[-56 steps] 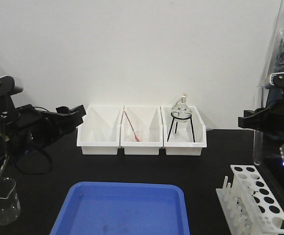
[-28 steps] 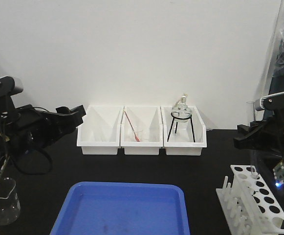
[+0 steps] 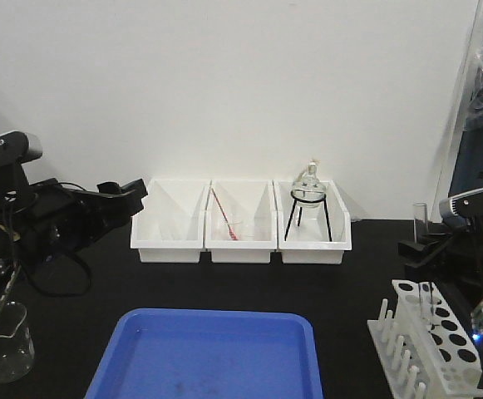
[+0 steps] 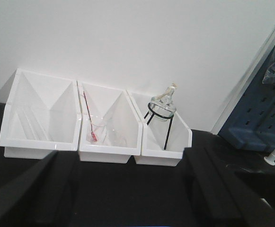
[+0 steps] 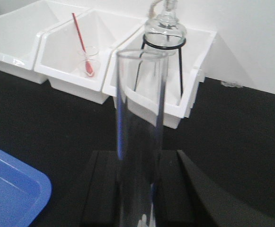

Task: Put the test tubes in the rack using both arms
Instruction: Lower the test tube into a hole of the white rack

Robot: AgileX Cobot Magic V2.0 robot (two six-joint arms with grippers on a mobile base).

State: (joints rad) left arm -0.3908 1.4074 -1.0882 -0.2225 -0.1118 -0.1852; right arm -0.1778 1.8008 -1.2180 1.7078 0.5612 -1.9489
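Note:
My right gripper (image 3: 425, 249) is shut on a clear test tube (image 3: 421, 229) and holds it upright. The tube's lower end is still above the far end of the white rack (image 3: 441, 345). In the right wrist view the tube (image 5: 139, 118) stands between the two black fingers (image 5: 104, 189). My left gripper (image 3: 129, 195) is open and empty, hovering in front of the left white bin (image 3: 170, 241). More test tubes (image 4: 31, 125) lie in that bin. In the left wrist view the left gripper's (image 4: 128, 189) dark fingers stand wide apart.
Three white bins line the back; the middle bin (image 3: 239, 241) holds a red-marked rod (image 3: 223, 214), the right one a flask on a black tripod (image 3: 309, 199). A blue tray (image 3: 208, 353) is at the front middle and a glass beaker (image 3: 7, 341) at the front left.
My right gripper has come down with the test tube, bringing its lower end closer to the rack's far end. The left arm has barely moved.

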